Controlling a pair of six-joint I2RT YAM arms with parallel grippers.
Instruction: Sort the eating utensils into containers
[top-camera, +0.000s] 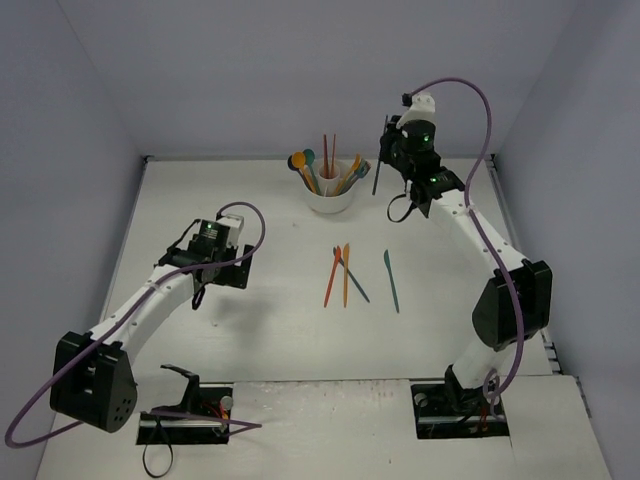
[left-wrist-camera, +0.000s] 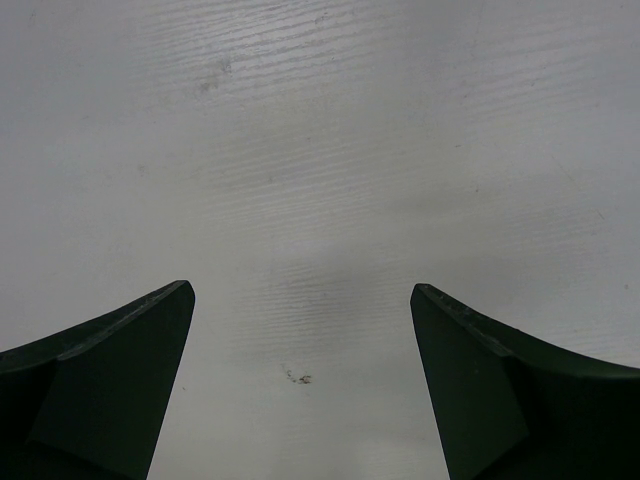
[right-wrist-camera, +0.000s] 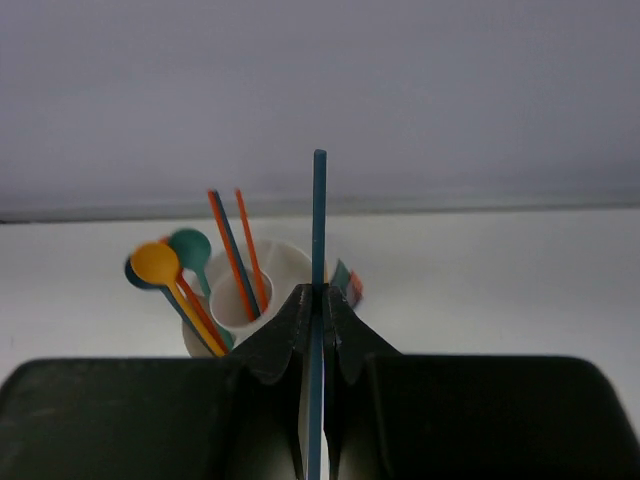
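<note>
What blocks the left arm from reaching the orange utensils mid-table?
Likely nothing, so yes: the open left fingers are empty, bare table lies between, and the right arm is by the cup.

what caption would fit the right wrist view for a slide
Right gripper shut on a dark blue utensil, white cup of sorted utensils behind.

white cup (top-camera: 331, 198): upright utensils (top-camera: 298, 159) inside | four utensils (top-camera: 346, 275): flat, apart from cup | blue utensil (right-wrist-camera: 319, 220): pinched in right tool (right-wrist-camera: 318, 296)

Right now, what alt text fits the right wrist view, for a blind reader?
Black jaws pinch a thin dark blue utensil running straight up the middle. Behind, a white cup on a white table holds colourful spoons.
</note>
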